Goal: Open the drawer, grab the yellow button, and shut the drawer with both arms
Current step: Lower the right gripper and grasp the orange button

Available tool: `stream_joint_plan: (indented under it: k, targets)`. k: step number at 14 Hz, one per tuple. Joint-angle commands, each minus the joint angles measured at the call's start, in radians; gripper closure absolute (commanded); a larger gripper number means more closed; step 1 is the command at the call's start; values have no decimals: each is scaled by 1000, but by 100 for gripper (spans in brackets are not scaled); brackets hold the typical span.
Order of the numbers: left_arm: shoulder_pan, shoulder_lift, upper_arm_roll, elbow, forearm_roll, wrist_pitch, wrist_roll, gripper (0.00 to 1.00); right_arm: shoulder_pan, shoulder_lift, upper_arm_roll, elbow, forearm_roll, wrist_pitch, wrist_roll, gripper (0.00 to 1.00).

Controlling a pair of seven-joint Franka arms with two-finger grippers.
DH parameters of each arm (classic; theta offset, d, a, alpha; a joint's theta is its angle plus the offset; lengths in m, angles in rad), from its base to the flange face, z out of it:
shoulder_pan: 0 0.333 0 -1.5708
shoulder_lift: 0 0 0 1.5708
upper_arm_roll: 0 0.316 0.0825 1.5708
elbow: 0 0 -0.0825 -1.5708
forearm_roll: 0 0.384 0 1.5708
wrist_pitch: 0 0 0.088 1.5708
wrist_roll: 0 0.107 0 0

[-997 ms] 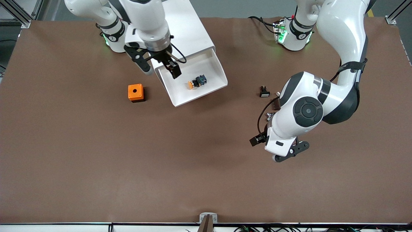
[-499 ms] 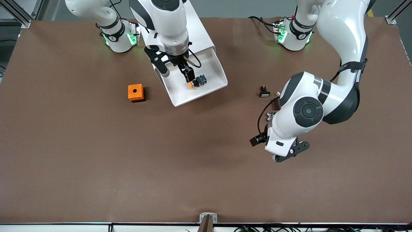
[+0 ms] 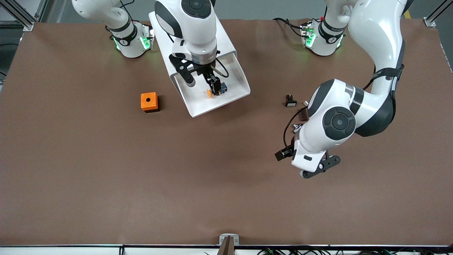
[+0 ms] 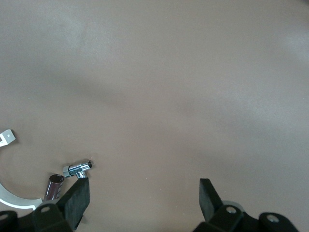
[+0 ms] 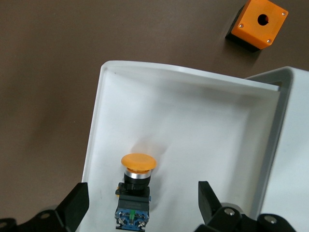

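Brown matting covers the surface [image 3: 106,184], where one white cabinet [image 3: 223,39] stands between the two arm bases. Its single pulled-out drawer [image 3: 231,97] holds one button [image 3: 216,90] lying on its side. The right pincer [image 3: 201,82], which a second ago hung at the drawer's edge, has come down over the button, fingers wide and still well above it, so a grasp looks imminent. The left pincer [image 4: 142,200] waits unmoved over bare surface, open and empty. One orange cube [image 3: 149,102] and one small black switch [image 3: 290,101] sit outside.
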Motion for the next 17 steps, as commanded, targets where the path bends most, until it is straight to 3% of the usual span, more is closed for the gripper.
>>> stream_joint_plan:
  k: [1, 17]
  targets:
    - [8, -20, -10, -26, 23, 11, 6, 0, 38, 40, -11, 30, -22, 26, 71, 0]
    - [4, -15, -10, -26, 24, 13, 6, 0, 55, 117, -11, 38, -42, 75, 122, 1]
